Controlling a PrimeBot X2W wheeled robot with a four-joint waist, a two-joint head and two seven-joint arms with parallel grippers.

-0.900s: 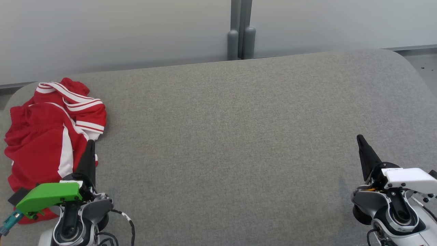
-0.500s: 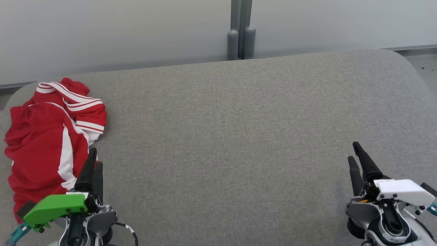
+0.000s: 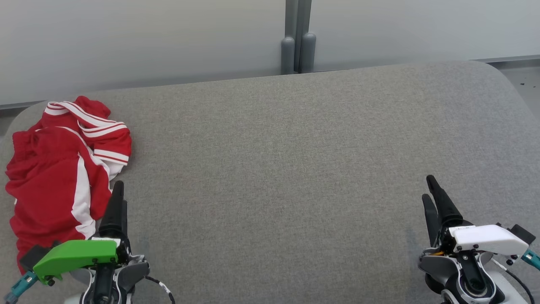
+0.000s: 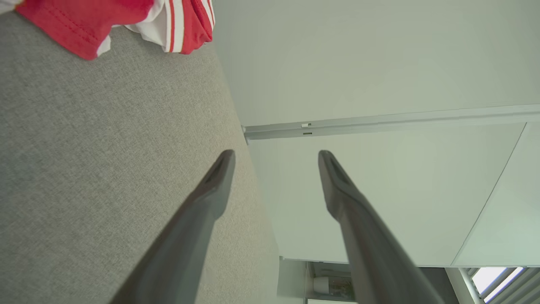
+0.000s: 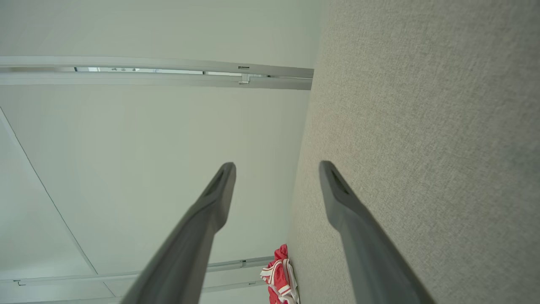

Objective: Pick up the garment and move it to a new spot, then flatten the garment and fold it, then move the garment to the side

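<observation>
Left wrist view: left hand [image 4: 276,153] agape

1. We make out a faint line of small print on the white cover [image 3: 485,238] of the right gripper [image 3: 427,188]; it is too small to read.
2. We can read no other text, label, brand, number or sign in any view.

**Jaws apart on both sides**

The left gripper [image 3: 120,192], two long dark tapered fingers below a green plastic wrist cover [image 3: 76,255], sits by the near left corner of the grey fabric surface [image 3: 274,169], pointing away, jaws parted and empty. The right gripper [image 3: 428,187], under a white plastic wrist cover [image 3: 485,239], mirrors it near the right edge.
</observation>
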